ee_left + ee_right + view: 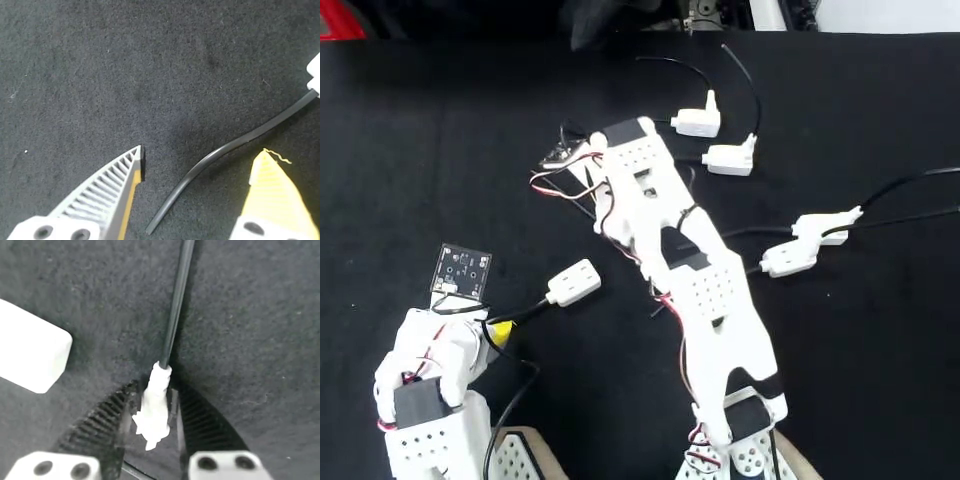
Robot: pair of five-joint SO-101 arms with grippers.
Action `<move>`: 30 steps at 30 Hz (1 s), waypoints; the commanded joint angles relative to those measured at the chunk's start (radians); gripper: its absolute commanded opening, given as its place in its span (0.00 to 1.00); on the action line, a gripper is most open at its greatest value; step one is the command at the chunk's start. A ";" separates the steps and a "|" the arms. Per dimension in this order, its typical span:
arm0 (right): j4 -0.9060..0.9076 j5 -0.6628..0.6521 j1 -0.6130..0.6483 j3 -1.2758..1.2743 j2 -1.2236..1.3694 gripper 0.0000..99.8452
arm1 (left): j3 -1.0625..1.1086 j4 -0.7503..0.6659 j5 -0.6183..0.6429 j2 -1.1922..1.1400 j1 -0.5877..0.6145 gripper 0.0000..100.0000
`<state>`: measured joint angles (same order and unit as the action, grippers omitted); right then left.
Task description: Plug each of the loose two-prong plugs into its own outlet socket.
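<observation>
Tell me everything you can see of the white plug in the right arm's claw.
The white plug is a small, plastic-looking moulded piece, narrowing to a collar where a thin black cable leaves it. It sits between the black ribbed fingers of the right claw, which close on both its sides. The cable runs straight away from the claw over the black felt-like table cover. Its prongs cannot be made out. A white block lies nearby, not touching it.

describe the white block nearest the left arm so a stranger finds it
On the black table, look between the two arms. The white block lies there alone on a black cable; the other white pieces sit in pairs beyond the long arm.
</observation>
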<state>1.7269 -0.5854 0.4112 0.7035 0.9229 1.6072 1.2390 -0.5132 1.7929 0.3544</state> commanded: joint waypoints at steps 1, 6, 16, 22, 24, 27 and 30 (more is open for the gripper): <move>0.040 -0.020 -0.015 -0.070 -0.084 0.10 | -0.004 0.008 -0.008 0.005 -0.012 0.34; 0.037 -0.029 -0.015 -0.154 -0.157 0.10 | -0.004 0.008 -0.008 0.005 -0.012 0.34; 0.034 -0.025 -0.014 -0.108 -0.113 0.08 | -0.004 0.008 -0.008 0.005 -0.012 0.34; 0.034 -0.021 -0.014 -0.097 -0.114 0.01 | -0.004 0.008 -0.008 0.005 -0.015 0.34; 0.032 0.020 -0.014 -0.096 -0.117 0.01 | -0.004 0.008 -0.008 0.005 -0.015 0.34; 0.032 0.066 -0.014 -0.084 -0.134 0.01 | -0.004 0.008 -0.008 0.005 -0.015 0.34; 0.028 0.107 -0.021 -0.077 -0.174 0.01 | -0.004 0.008 -0.008 0.005 -0.016 0.34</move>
<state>1.7269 -0.5163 0.4097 0.5746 0.8293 1.6072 1.2390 -0.5132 1.7929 0.3544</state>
